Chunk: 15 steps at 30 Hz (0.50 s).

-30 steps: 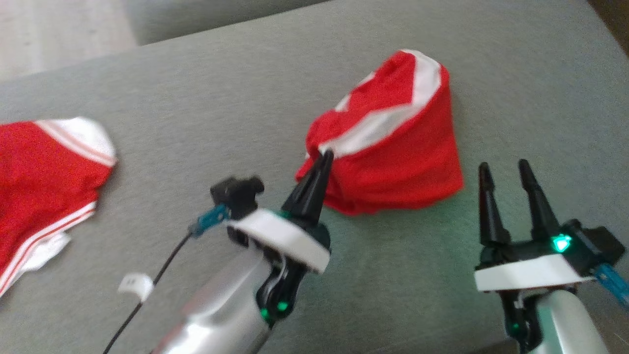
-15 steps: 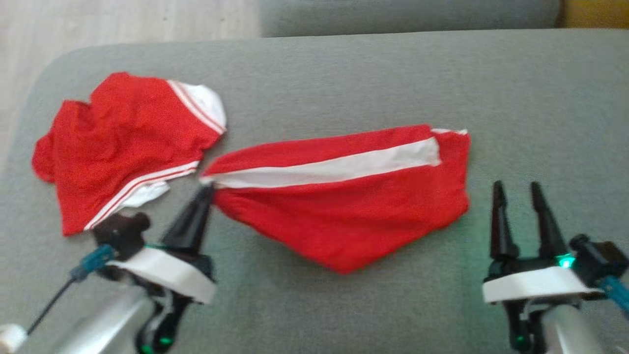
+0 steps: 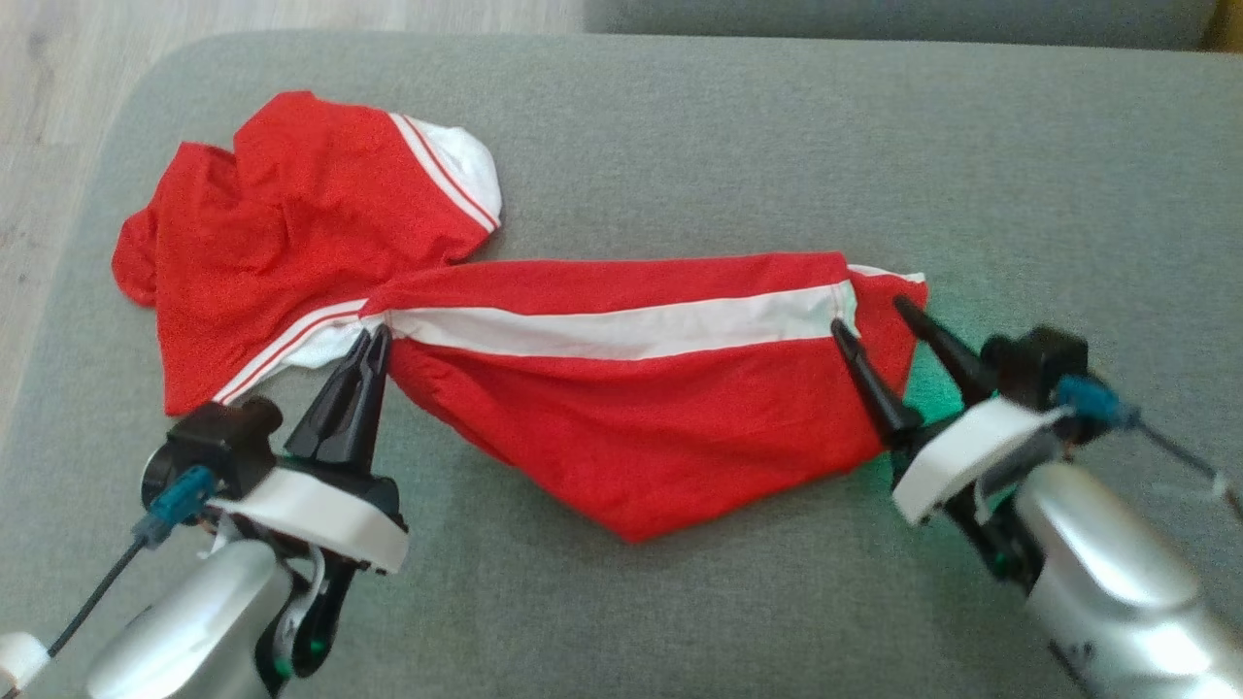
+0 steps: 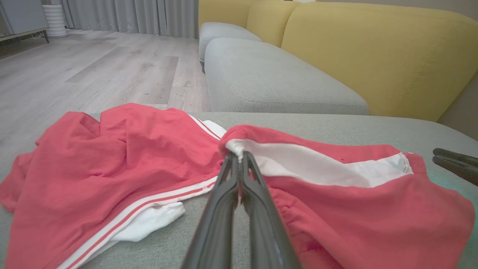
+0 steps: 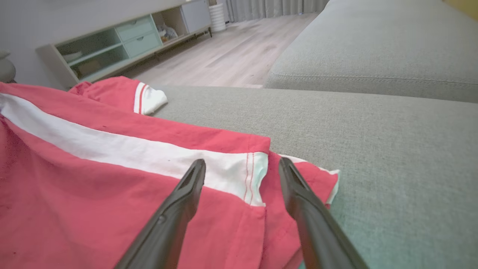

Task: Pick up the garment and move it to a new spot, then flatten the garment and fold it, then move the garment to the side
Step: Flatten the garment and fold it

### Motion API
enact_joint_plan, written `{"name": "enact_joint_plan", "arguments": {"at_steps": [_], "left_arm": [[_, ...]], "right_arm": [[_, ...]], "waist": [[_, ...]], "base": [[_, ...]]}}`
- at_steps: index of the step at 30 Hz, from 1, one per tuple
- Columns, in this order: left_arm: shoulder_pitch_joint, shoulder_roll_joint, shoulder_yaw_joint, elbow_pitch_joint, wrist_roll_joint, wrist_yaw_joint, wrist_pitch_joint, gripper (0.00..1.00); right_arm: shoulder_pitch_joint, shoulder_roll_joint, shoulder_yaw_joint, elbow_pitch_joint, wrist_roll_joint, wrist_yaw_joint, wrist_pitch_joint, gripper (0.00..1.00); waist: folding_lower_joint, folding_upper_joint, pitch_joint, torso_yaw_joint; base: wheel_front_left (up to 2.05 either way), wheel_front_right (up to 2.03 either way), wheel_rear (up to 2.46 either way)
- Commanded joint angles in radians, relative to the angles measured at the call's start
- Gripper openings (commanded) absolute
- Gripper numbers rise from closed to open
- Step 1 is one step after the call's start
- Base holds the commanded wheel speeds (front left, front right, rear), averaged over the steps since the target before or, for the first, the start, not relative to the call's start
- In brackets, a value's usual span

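Fingers (image 3: 345,408) of the left gripper (image 3: 374,335) are pressed together with no gap between them. They pinch the left end of the white side stripe of the garment (image 3: 631,427). The left wrist view confirms this: the tips of the left gripper (image 4: 239,155) close on a bunched fold where the white band begins.

Fingers (image 3: 874,388) of the right gripper (image 3: 867,314) are spread apart and grip nothing. They straddle the right end of the side stripe: one tip lies over the end of the white band, the other over the red corner beside it. Contact between the tips and the cloth cannot be determined. In the right wrist view, the right gripper (image 5: 242,161) frames the stitched end of the band.

Containers: a low cabinet (image 5: 123,41) stands against the wall, with open compartments and drawers. Its contents are too small to identify.

Garment condition: red shorts with a wide white side stripe, lying on the grey cushion (image 3: 777,146). The side stripe runs nearly straight from left to right between the two grippers. The red cloth below it sags to a point toward the robot and is lightly wrinkled. The left end is raised slightly off the cushion.

A second garment (image 3: 291,223), red with thin white stripes and a white cuff, lies crumpled to the left. Its lower edge touches the left end of the shorts.
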Motion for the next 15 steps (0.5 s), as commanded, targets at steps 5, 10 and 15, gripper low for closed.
{"name": "enact_joint_plan", "arguments": {"at_steps": [5,10,15], "left_arm": [[-0.065,-0.004,0.062,-0.026,-0.001,-0.017,-0.02,0.0],[-0.077,-0.026,0.067,-0.02,0.002,-0.032,-0.023,0.0],[-0.081,-0.037,0.072,-0.016,0.012,-0.033,-0.026,0.0]], "right_arm": [[-0.114,-0.062,0.111,0.056,0.106,0.007,0.064,1.0],[-0.177,-0.082,0.21,0.092,0.175,0.007,0.078,1.0],[-0.218,-0.094,0.265,0.113,0.196,0.007,0.037,0.0]], "waist": [[0.0,0.0,0.031,0.026],[0.0,0.0,0.048,0.04],[0.0,0.0,0.058,0.04]], "base": [[0.0,0.0,0.0],[0.0,0.0,0.0],[0.0,0.0,0.0]]}}
